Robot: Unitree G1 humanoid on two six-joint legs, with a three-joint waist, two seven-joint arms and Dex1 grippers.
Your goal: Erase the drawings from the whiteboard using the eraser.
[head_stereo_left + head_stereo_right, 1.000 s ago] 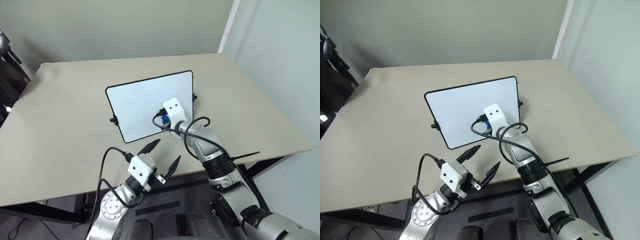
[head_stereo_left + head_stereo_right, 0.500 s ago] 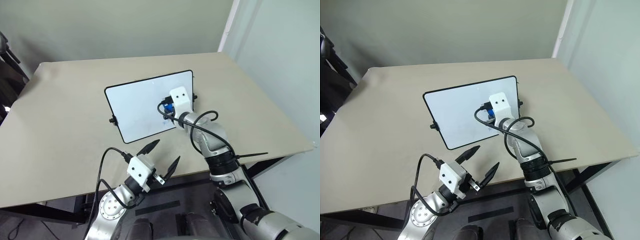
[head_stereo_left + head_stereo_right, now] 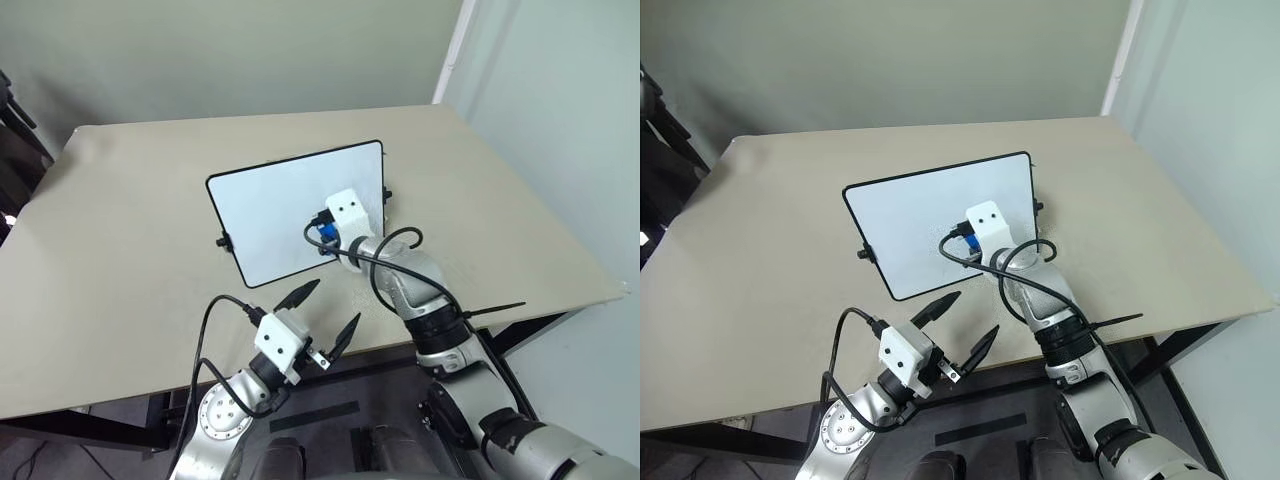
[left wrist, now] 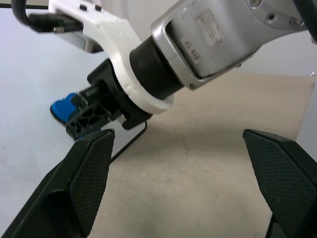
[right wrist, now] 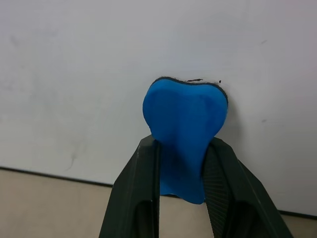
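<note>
Since half a second ago the right gripper (image 3: 322, 238) has drawn back from the whiteboard's far right part toward its near right corner, close to where it stood a second ago; the left gripper (image 3: 320, 312) has not shifted.

Nearest the robot, the left gripper hangs over the near edge of the bench (image 3: 130, 260), its fingers (image 4: 89, 168) spread wide with nothing between them. It sits well apart from the board and appears parked there to leave the working arm free.

Beyond it, the right gripper's fingers (image 5: 148, 198) are clamped on the eraser (image 5: 184, 124), a bright blue block squeezed at its waist so that its free end bulges past the fingertips. That free end is pressed flat on the whiteboard (image 3: 270, 200), just beyond the board's near black edge. The grip is held low on the block, which I judge leaves the wiping face clear of the fingers.

At the eraser's far edge lie a few small dark specks and a short dark stroke (image 5: 194, 80), touching or just beyond the block. Whether these are remnants of the drawings or eraser residue cannot be told. Faint grey smudging (image 5: 74, 153) shows on the board beside the fingers.

Farther on, the board's surface reads as plain white from the head views. The board stands tilted on the bench, turned askew to the bench edges.

Assessment: wiping is under way and probably near complete; a further pass over the specks seems warranted.
</note>
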